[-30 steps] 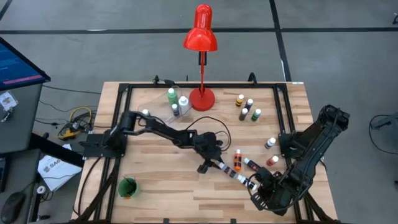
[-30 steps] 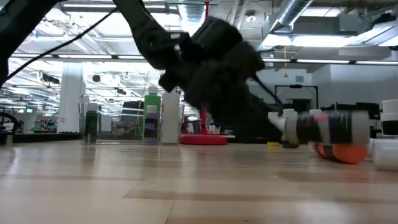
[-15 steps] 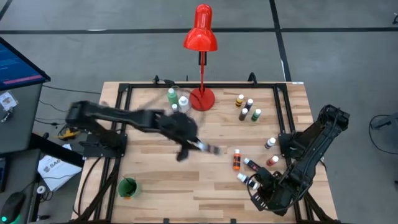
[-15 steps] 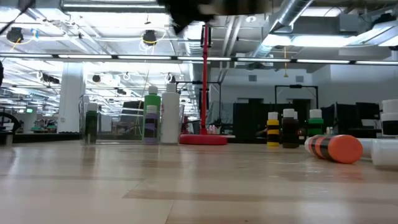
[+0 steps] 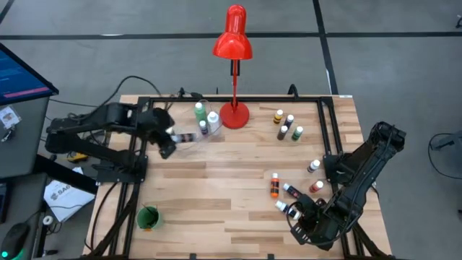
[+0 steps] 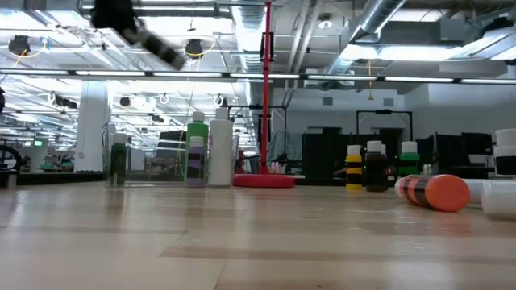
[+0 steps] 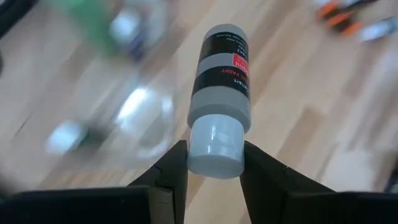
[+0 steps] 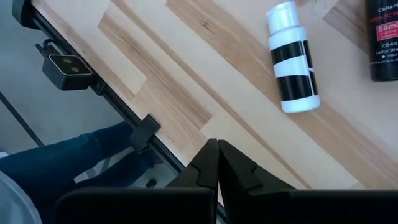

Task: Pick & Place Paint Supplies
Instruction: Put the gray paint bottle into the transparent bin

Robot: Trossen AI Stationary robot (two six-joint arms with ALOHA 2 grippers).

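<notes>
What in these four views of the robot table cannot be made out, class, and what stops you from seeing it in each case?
- Left wrist view: the things behind the held grey paint bottle are smeared by motion blur.
- Low view: the left gripper is a dark streak at the top; its load is unreadable.
- Right wrist view: the dark bottle is cut off by the edge.
- High view: the bottle labels are too small to read.

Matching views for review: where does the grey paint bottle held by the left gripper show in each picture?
High view: grey paint bottle at the left gripper, near the table's far left, beside the clear bin of bottles.
Low view: bottle high in the air, top left.
Left wrist view: centre, cap between the fingers.
Right wrist view: not in it.
Shared landmark: the red lamp.
</notes>
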